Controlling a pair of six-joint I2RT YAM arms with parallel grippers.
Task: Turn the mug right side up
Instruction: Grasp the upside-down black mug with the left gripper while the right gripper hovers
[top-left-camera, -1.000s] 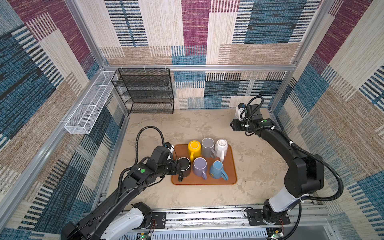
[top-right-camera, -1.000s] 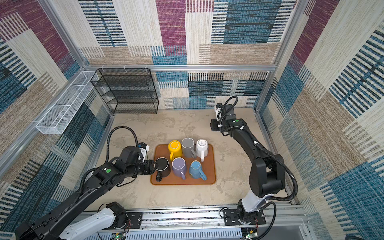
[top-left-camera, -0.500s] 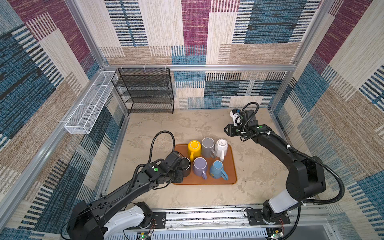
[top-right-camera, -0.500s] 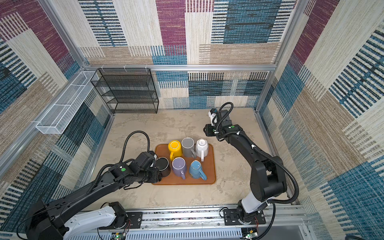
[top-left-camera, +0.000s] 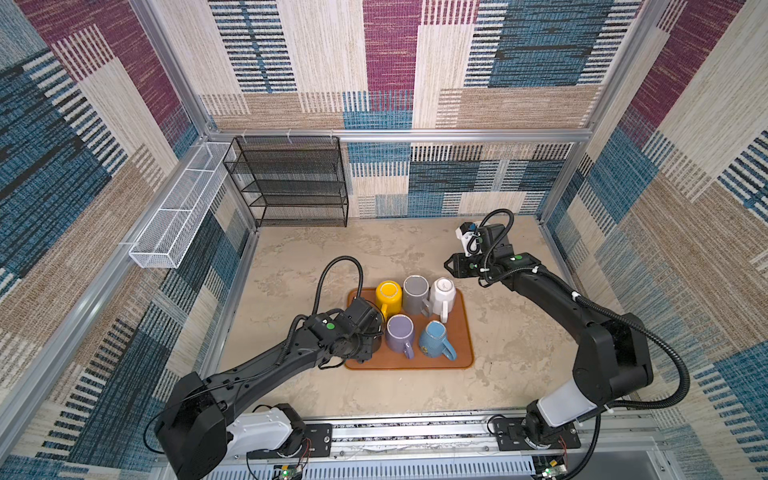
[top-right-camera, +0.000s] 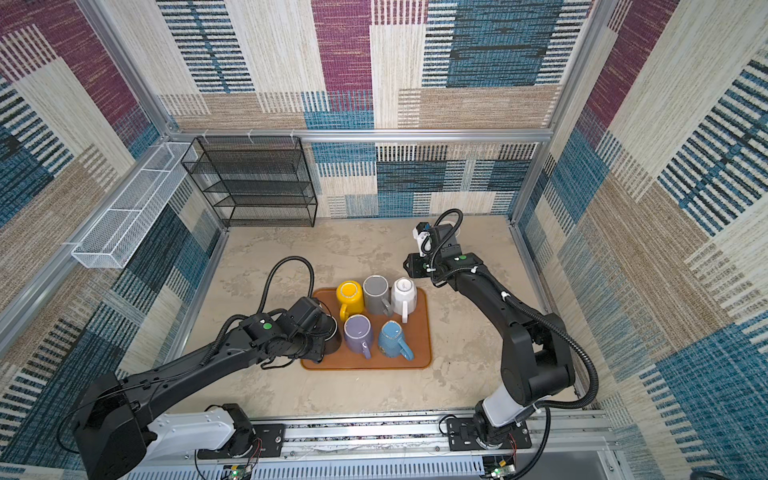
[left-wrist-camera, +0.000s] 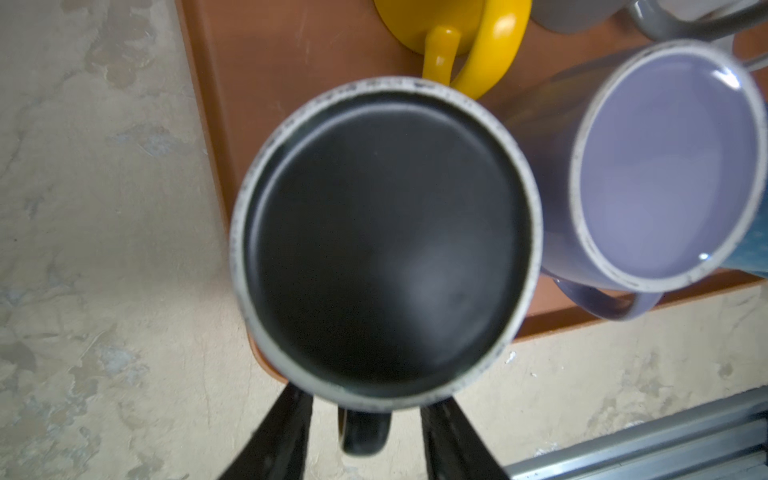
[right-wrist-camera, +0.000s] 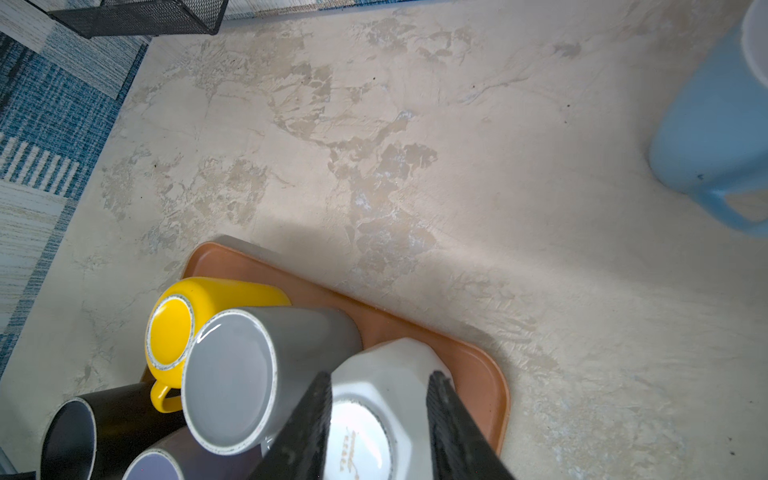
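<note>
The black mug (left-wrist-camera: 382, 241) sits upside down on the front left corner of the orange tray (top-left-camera: 461, 332). Its flat bottom faces up, so it needs a flip. Its handle (left-wrist-camera: 363, 432) points out toward the tray's edge, where no other mug crowds it, so that looks like the easy place to grab. The left hand (left-wrist-camera: 365, 401) is partly open, with one finger on each side of the handle, not pinching it yet. The right hand (right-wrist-camera: 382, 376) hovers open and empty near the white mug (top-left-camera: 442, 291).
</note>
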